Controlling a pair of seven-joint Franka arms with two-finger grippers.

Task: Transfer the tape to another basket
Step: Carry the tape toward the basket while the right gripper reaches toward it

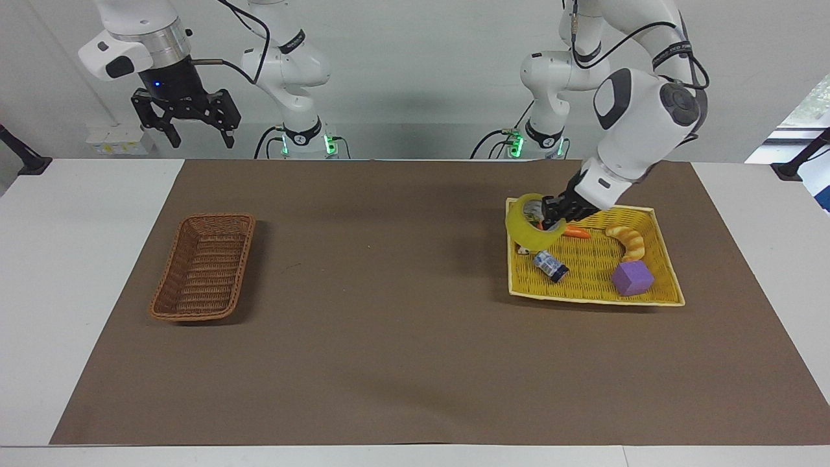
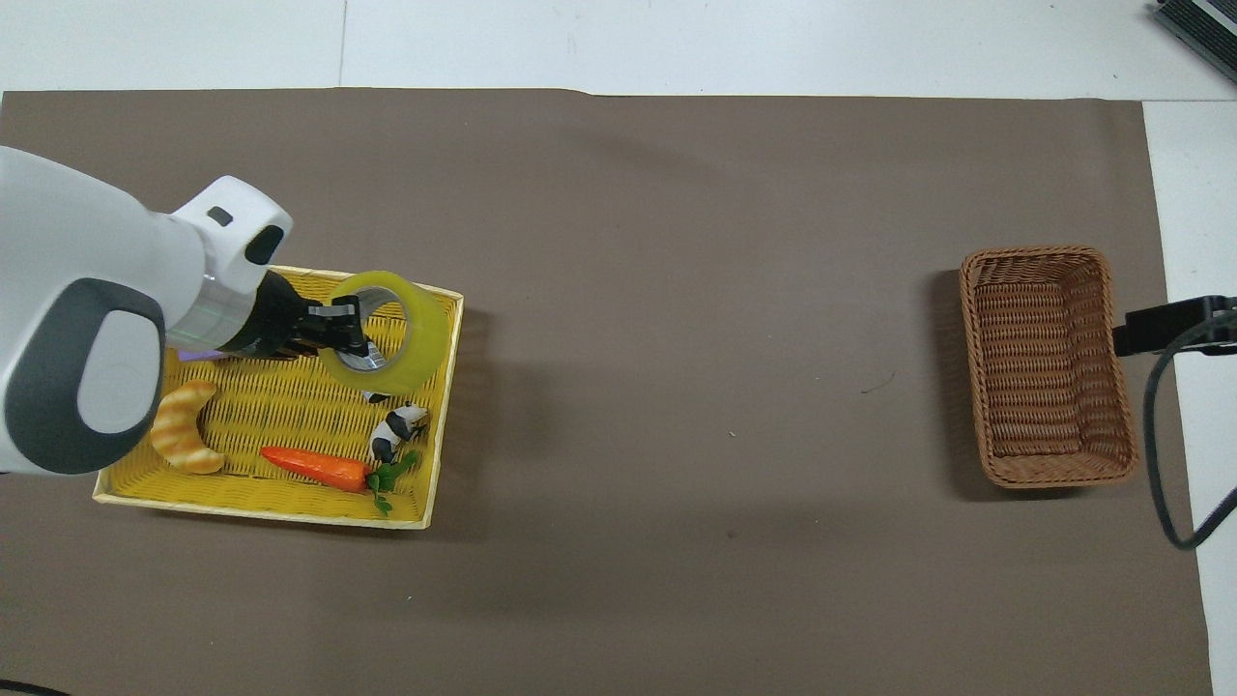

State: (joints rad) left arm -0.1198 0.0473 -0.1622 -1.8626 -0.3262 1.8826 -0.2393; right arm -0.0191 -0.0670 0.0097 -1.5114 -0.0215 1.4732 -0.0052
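My left gripper [image 1: 551,214] [image 2: 350,333] is shut on the rim of the yellow-green tape roll [image 1: 526,227] [image 2: 406,331] and holds it tilted in the air over the yellow tray's edge toward the right arm's end. The dark brown wicker basket [image 1: 204,267] [image 2: 1049,365] stands empty at the right arm's end of the table. My right gripper [image 1: 188,113] waits open, raised near its base, above the table by the wicker basket.
The yellow woven tray [image 1: 661,295] [image 2: 261,507] holds a carrot [image 2: 314,467], a croissant [image 1: 628,240] [image 2: 182,440], a purple cube [image 1: 632,277], a small can [image 1: 550,266] and a black-and-white toy [image 2: 394,432]. A brown mat [image 1: 389,324] covers the table.
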